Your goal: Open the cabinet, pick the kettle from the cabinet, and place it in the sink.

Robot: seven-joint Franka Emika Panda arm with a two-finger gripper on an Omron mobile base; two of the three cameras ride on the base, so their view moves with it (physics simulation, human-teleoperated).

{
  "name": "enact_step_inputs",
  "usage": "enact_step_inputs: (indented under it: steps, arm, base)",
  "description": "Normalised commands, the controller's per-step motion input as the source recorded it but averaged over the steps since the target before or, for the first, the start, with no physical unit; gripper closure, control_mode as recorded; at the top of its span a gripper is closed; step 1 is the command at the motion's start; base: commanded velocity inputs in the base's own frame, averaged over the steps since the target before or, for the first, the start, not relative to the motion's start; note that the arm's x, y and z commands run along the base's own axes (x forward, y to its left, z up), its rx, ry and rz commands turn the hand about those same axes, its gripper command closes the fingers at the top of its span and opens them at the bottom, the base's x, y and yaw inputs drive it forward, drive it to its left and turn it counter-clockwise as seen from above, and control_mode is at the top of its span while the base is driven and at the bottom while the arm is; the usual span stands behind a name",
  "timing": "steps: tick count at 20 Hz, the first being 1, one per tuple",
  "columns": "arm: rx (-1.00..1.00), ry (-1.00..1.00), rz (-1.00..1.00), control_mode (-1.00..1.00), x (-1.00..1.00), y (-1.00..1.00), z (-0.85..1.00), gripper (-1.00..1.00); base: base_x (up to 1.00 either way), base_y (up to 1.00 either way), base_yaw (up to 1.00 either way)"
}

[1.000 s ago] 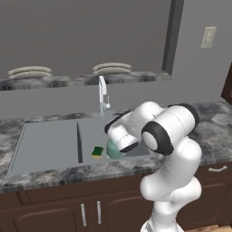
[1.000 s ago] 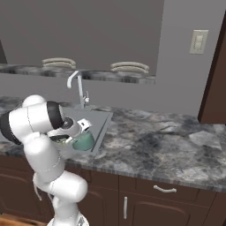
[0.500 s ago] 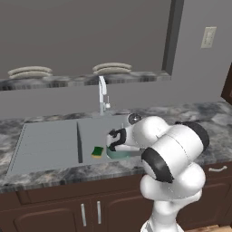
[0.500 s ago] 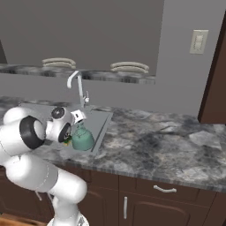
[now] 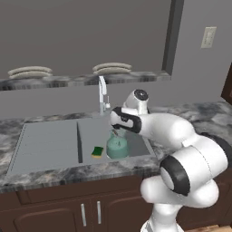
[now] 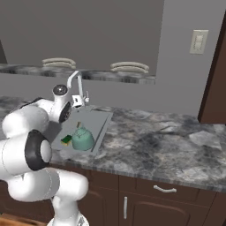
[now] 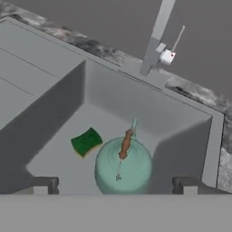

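Note:
The teal-green kettle [image 5: 117, 147] [image 6: 82, 140] [image 7: 123, 170] stands upright on the floor of the sink [image 5: 93, 131] [image 6: 100, 120] [image 7: 136, 99], near the basin's front wall. Its thin wire handle is arched over the lid. My gripper [image 5: 118, 133] [image 7: 115, 186] hangs just above the kettle and points down at it. It is open, the fingertips [image 7: 43, 186] stand wide apart on either side of the kettle, and nothing is held. The cabinet is in view under the counter.
A green sponge [image 5: 97, 151] [image 6: 66, 140] [image 7: 86, 141] lies beside the kettle in the basin. The chrome faucet [image 5: 102, 93] [image 6: 73, 81] [image 7: 156, 36] rises behind the sink, close to my hand. The ridged drainboard [image 5: 45, 140] lies to the left. Lower cupboards [image 5: 90, 213] sit under the marbled counter [image 6: 167, 141].
My arm has swung its elbow out to the right and the hand has lifted off the kettle. The kettle stays standing in the sink.

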Motion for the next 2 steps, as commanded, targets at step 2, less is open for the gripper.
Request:
enact_step_inputs:
  steps: [2]
  arm:
    - [0.16,0.0,-0.06,-1.0,-0.47,-0.1,0.26,-1.0]
  base:
    - [0.0,0.0,0.0]
